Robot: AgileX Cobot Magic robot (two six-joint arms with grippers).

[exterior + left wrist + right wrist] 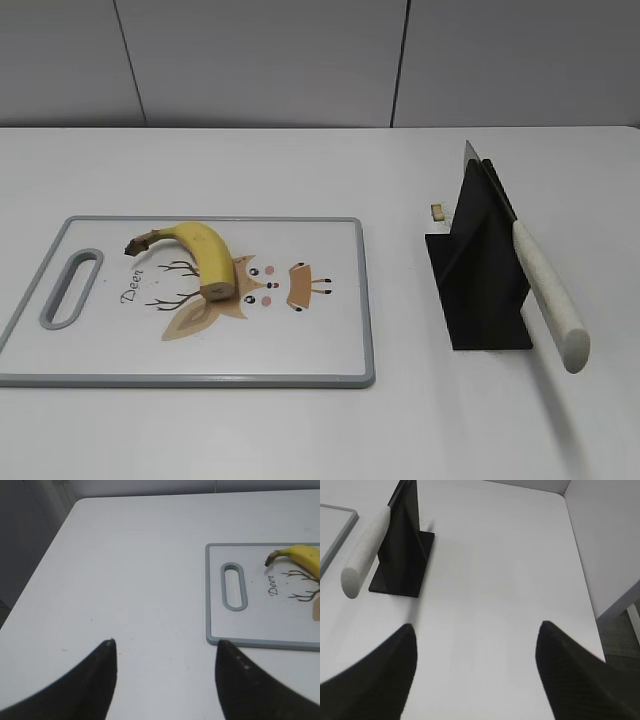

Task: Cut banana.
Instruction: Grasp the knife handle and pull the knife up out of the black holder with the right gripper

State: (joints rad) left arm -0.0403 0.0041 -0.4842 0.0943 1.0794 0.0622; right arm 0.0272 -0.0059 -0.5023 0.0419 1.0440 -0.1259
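Note:
The banana (198, 252), a short curved yellow piece with a dark stem at its left end and a flat cut face at the front, lies on the white cutting board (330, 340). Its stem end also shows in the left wrist view (300, 556). A knife with a white handle (547, 295) rests in a black stand (478, 270); both show in the right wrist view, handle (366, 550) and stand (402, 545). My left gripper (165, 642) is open and empty over bare table, left of the board (260, 625). My right gripper (476, 625) is open and empty, right of the stand.
The board has a grey rim, a handle slot (71, 288) and a tan deer print (240, 290). A small tan bit (437, 211) lies behind the stand. The table's right edge (582, 580) and left edge (45, 545) are near.

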